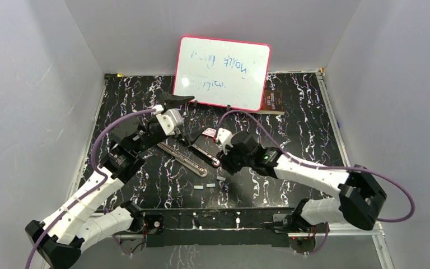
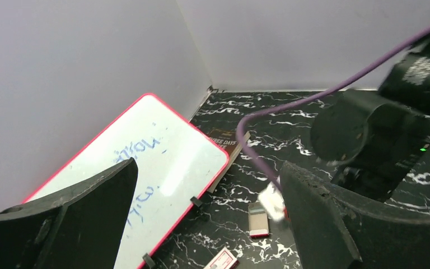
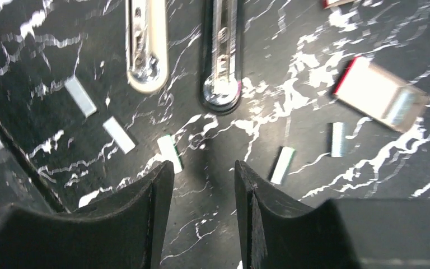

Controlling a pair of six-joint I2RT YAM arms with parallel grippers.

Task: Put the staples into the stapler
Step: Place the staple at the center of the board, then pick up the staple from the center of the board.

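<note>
The stapler is lying open on the counter with the staples sitting loose just beside it, apparently none loaded, while the right jaws and left jaws are hanging apart, empty.

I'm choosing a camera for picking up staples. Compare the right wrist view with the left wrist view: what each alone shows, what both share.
Right wrist only: the stapler opened flat, loose staples scattered near it, the right hand open above them. Left wrist only: the whiteboard, the purple cable, the wide-open left hand. Both: the black marbled table and a small white box with a red edge.
</note>
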